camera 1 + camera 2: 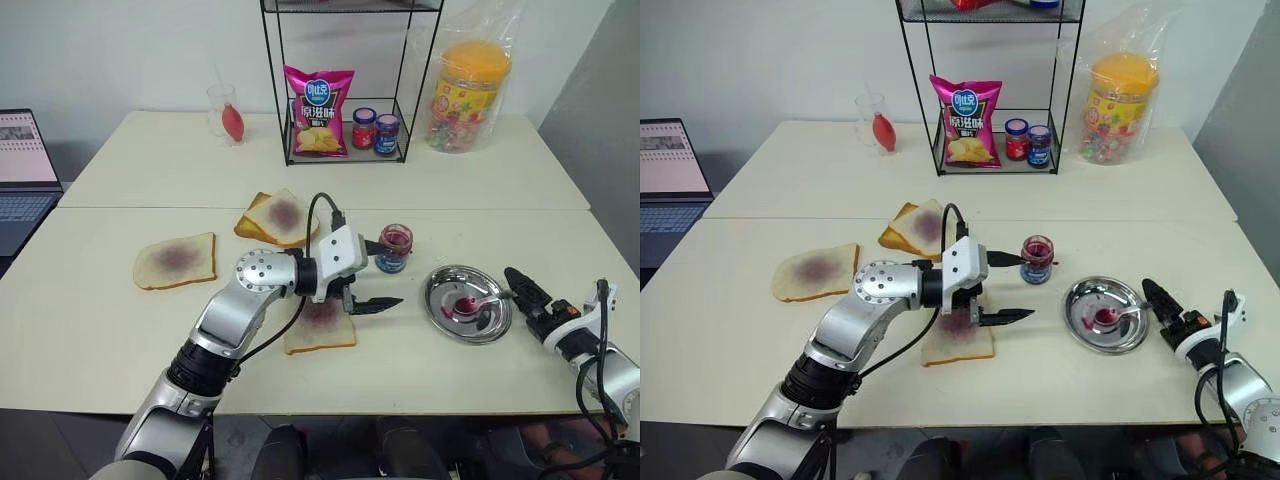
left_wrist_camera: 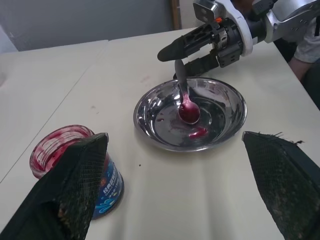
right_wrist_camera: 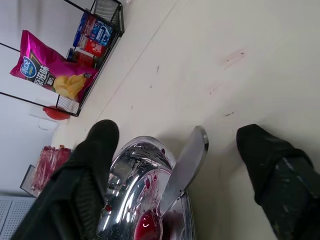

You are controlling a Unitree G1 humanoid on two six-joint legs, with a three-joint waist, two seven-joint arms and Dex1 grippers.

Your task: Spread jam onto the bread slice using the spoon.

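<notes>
Left gripper [image 1: 378, 275] open above bread slice [image 1: 320, 328], near jam [image 1: 395, 247]. Spoon [image 1: 477, 300] lies in steel dish [image 1: 447, 315]; right gripper [image 1: 522, 287] at dish's right rim.

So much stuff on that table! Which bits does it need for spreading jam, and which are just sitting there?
Needed:
jam jar
bread slice
spoon
steel dish

Lying about:
stained slice
stacked slices
crisp bag
lidded jars
candy tub
laptop

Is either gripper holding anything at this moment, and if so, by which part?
Nothing is held. The right gripper has its fingers open on either side of the spoon's handle, not yet closed on it. The left gripper is open and empty beside the jam jar.
</notes>
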